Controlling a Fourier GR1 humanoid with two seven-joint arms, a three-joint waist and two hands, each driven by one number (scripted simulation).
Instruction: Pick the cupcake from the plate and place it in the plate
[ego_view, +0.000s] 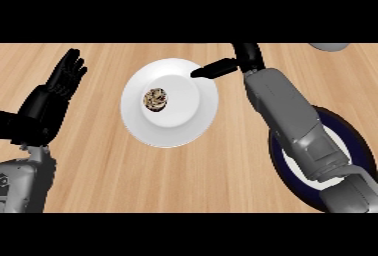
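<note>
Cupcake set down; right hand by the rim.
The small brown-frosted cupcake (156, 99) sits on the round white plate (184, 127); the black right hand (215, 69), holding nothing, hovers at its edge, fingers unclear; the dark-rimmed plate (347, 131) lies under the forearm.

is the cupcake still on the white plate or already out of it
On it: the cupcake sits near the middle of the white plate, with the right hand at the rim, not holding it.
</note>
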